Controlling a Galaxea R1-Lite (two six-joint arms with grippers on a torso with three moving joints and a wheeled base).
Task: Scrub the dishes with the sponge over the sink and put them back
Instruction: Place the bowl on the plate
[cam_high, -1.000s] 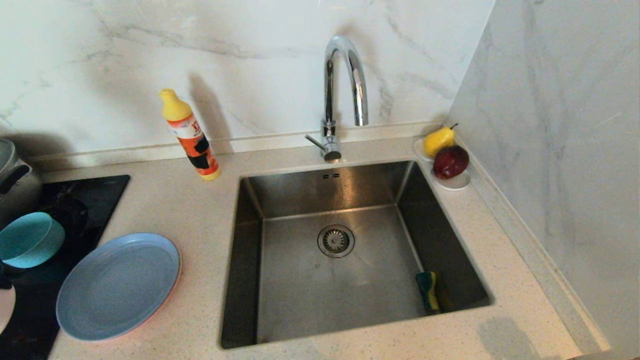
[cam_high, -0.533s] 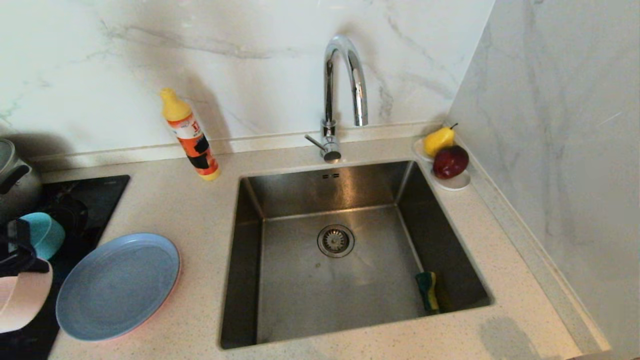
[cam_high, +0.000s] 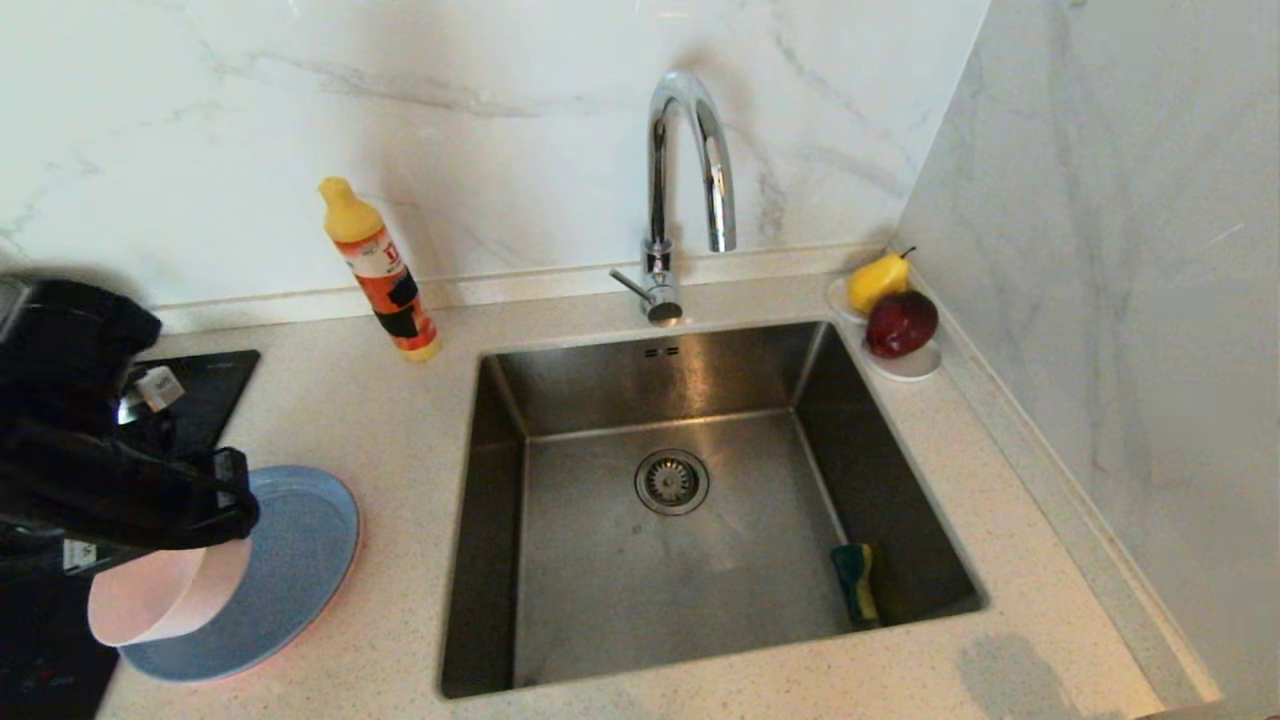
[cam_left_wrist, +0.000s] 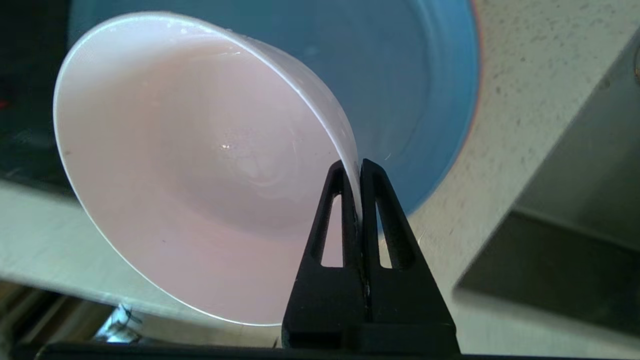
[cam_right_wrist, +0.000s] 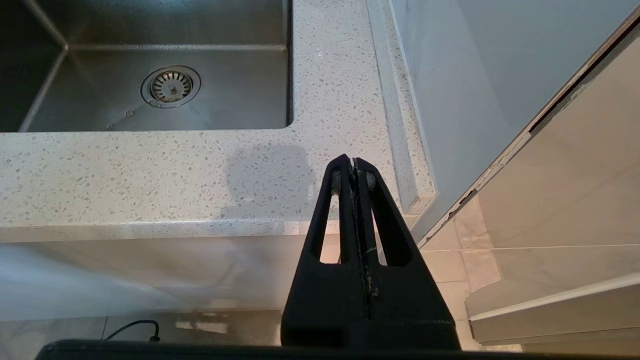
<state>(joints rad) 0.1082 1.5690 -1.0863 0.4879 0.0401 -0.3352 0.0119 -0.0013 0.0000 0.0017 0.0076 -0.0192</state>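
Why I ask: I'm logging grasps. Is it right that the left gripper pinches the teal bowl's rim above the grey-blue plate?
Not teal: the left gripper pinches the pale pink bowl by its rim above the grey-blue plate, as the left wrist view shows.

Sink (cam_high: 700, 560) open; sponge (cam_high: 856, 583) cornered

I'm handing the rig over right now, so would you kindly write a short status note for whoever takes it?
Left hand: shut on the rim of the pale pink bowl, held tilted above the grey-blue plate on the counter left of the sink.
Right hand: shut, empty, parked above the counter's front edge.
Sponge: on the sink floor, by the right wall.
Done: bowl picked up.
Left: fetch sponge, scrub over the sink, return the dishes.
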